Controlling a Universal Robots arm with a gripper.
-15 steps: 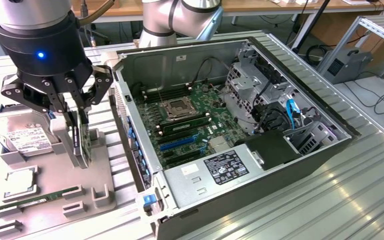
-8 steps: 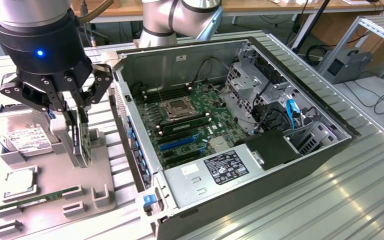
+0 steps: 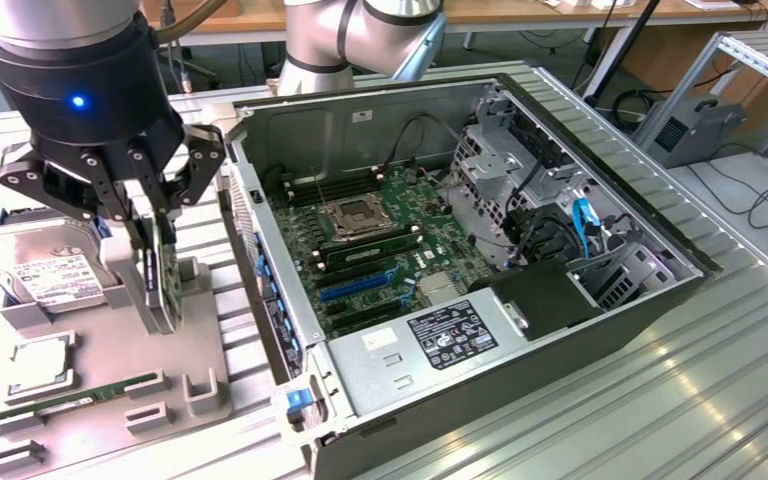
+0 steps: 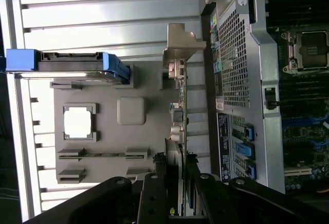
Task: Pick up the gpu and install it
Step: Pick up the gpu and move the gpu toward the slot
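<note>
Exterior view: gripper (image 3: pixel 155 233) half-closed, pinching upright gpu (image 3: pixel 160 290) seated in grey holder (image 3: pixel 204 352); PC case (image 3: pixel 344 125) just beside

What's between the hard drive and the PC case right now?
The gpu, standing on edge in the gray holder, with the gripper at its top; the exterior view shows it.

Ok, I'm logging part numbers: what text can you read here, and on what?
Nothing reads clearly.
Hard drive label: print too small.
Black power-supply label: blurred.
White sticker beside it: blurred.
Case-rear label strip: too small.
</note>
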